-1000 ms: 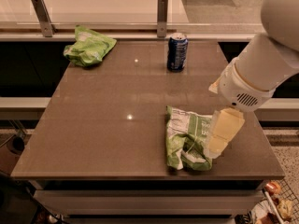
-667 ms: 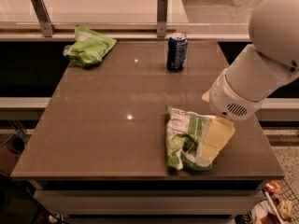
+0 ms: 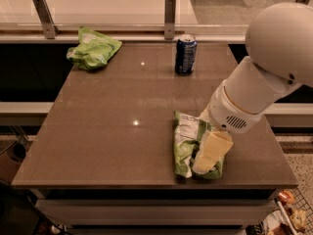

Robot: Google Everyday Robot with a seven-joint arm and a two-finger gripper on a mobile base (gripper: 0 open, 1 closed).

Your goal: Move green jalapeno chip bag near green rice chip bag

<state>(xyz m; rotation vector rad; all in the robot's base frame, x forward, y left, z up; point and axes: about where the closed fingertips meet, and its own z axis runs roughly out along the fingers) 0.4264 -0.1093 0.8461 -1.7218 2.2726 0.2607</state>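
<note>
Early stage: gripper (image 3: 209, 155) down on green jalapeno chip bag (image 3: 185, 137), near right of table (image 3: 107, 131); grip state cannot tell. Bag not lifted. Far-left green rice chip bag (image 3: 93, 49) well apart; carry not yet done.

A blue can (image 3: 185, 55) stands near the far edge of the table (image 3: 112, 131). Well to the can's left, at the far corner, lies the rice bag (image 3: 93, 49) — lime green and crumpled. Well in front of the can, by the near edge, lies the jalapeno bag (image 3: 185, 141), green and white with print. The gripper (image 3: 208, 158) is down on this bag's right half — its white arm (image 3: 264, 82) reaches in from the can's right.
</note>
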